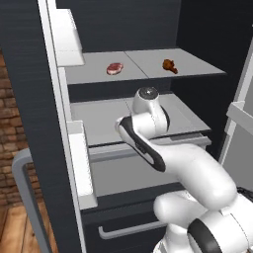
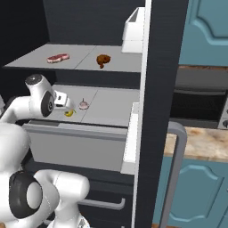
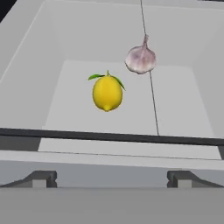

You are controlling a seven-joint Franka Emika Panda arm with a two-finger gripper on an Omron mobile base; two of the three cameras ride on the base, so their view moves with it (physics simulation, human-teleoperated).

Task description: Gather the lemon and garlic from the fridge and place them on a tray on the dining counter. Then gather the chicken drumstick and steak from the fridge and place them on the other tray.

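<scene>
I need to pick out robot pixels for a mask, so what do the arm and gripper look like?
The arm is glossy white with rounded, bulbous links, dark grey to black bands and inlays at the joints, and a grey round cap on one joint. No cables show. The gripper has two small dark grey, blocky fingertips.

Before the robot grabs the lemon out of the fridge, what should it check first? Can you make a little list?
1. Fridge door open: ok, both shelves show.
2. Lemon in sight: ok, it sits on the lower shelf, ahead of the gripper.
3. Gripper open: ok, fingertips stand wide apart with nothing between them.
4. Room around the lemon: ok, the garlic lies apart from it, farther back.
5. Gripper lined up with the lemon: ok, the lemon sits roughly between the fingertips in the hand view.
6. Steak and chicken drumstick out of the way: ok, both lie on the upper shelf.
</scene>
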